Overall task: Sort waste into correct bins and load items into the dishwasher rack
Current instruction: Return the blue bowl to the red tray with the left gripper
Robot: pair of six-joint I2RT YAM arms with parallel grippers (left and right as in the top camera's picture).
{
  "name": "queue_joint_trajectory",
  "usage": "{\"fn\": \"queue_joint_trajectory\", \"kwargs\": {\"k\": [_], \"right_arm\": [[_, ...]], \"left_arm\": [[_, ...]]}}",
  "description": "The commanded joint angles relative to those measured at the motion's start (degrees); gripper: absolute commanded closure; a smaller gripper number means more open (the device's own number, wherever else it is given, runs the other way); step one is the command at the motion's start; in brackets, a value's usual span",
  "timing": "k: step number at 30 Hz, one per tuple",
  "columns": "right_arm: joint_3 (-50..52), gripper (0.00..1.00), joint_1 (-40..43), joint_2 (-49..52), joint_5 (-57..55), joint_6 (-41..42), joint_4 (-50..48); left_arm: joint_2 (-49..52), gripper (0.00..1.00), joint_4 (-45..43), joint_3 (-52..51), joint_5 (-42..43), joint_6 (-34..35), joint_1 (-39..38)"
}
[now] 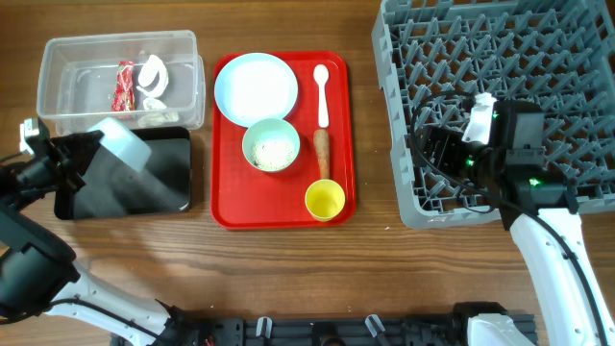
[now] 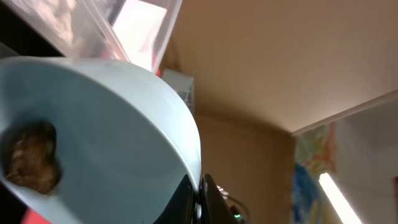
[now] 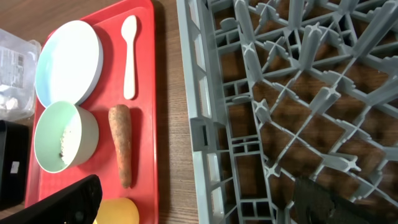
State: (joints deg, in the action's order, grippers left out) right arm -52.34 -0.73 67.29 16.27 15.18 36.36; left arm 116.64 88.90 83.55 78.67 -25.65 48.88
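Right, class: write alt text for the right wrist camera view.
A red tray on a wooden table holds a plate, a white spoon, a bowl of crumbs and a carrot; a grey dish rack stands beside it.

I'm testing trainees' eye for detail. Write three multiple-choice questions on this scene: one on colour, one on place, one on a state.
1. The cup is: A yellow, B green, C white.
2. The carrot lies: A inside the cup, B on the red tray, C on bare wood.
3. The bowl in the left gripper holds: A nothing, B a brown lump, C rice.
Answers: A, yellow from overhead; B, red shows all round it; B, the left wrist view shows the lump inside.
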Motion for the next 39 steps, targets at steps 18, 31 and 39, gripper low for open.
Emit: {"fn": "queue_joint_trajectory", "kwargs": {"k": [18, 31, 39], "right_arm": [[-0.9, 0.00, -0.4, 0.4, 0.3, 0.0, -1.5], [-0.9, 0.00, -0.4, 0.4, 0.3, 0.4, -2.0], [-0.9, 0.00, -0.4, 0.4, 0.3, 0.4, 0.0]], "left_arm": [[-1.7, 0.96, -0.4, 0.8, -0.1, -10.2, -1.2], [-20.3, 0.96, -9.1, 11.1, -3.5, -9.7, -21.6], [-19.5, 0.96, -40.5, 11.1, -43.6, 11.1, -45.4]]}}
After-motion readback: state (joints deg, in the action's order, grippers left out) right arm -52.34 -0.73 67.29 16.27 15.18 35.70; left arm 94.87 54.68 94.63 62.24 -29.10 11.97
